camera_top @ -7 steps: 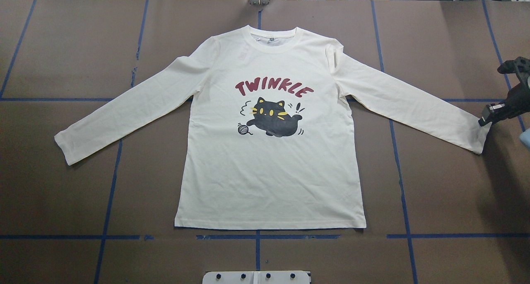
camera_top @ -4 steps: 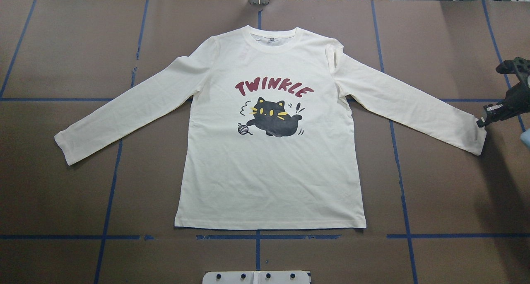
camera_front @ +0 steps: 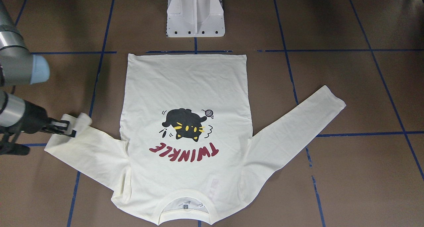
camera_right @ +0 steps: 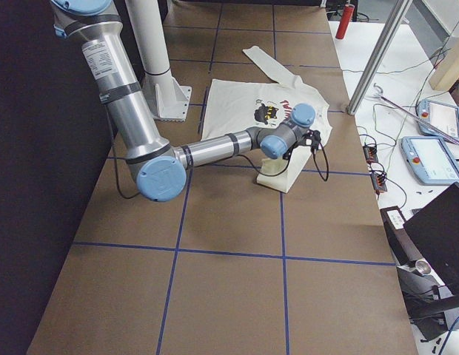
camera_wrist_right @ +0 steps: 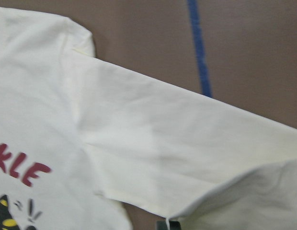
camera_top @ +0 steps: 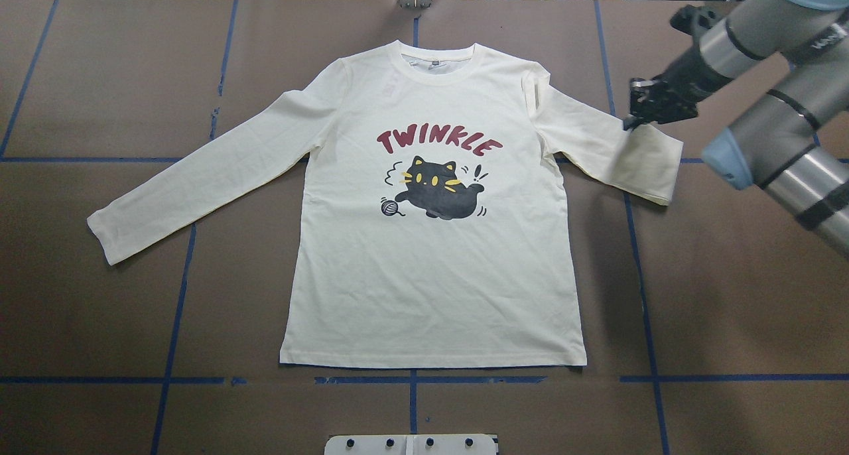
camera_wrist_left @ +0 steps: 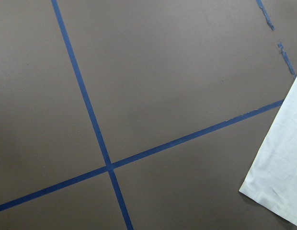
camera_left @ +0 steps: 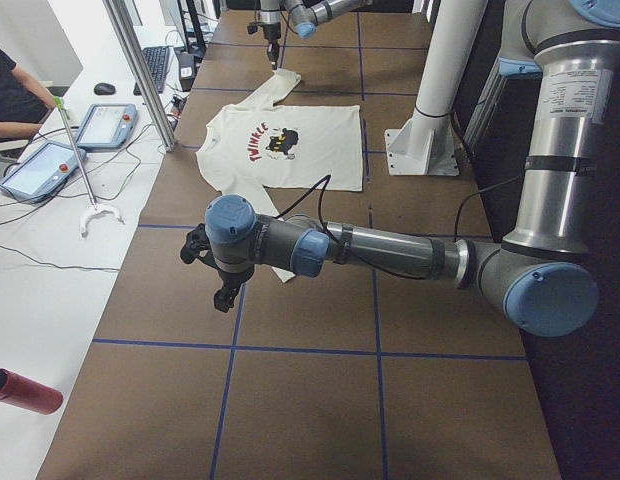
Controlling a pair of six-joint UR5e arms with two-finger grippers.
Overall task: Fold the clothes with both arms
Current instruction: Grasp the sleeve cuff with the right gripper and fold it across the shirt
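Underneath, brown blue-taped table (camera_top: pixel 99 322); right hand (camera_top: pixel 633 117) tight on T-shirt sleeve (camera_top: pixel 637 163); left hand (camera_left: pixel 225 295): opening unclear.

Cream cat-print T-shirt (camera_top: pixel 431 276) flat, print up; one sleeve doubled back, cuff in right end effector (camera_top: pixel 633 117).

R arm (camera_right: pixel 215 148) reaches fr. white pedestal (camera_right: pixel 161 89) across brown table (camera_right: pixel 215 296), elbow low, wrist over shirt (camera_right: pixel 240 111). Shirt flat, print up. Near sleeve (camera_right: pixel 280 176) doubled over below wrist. R gripper (camera_right: pixel 314 137) at shirt's edge, too small to read. Far sleeve (camera_right: pixel 265 58) lies straight out.
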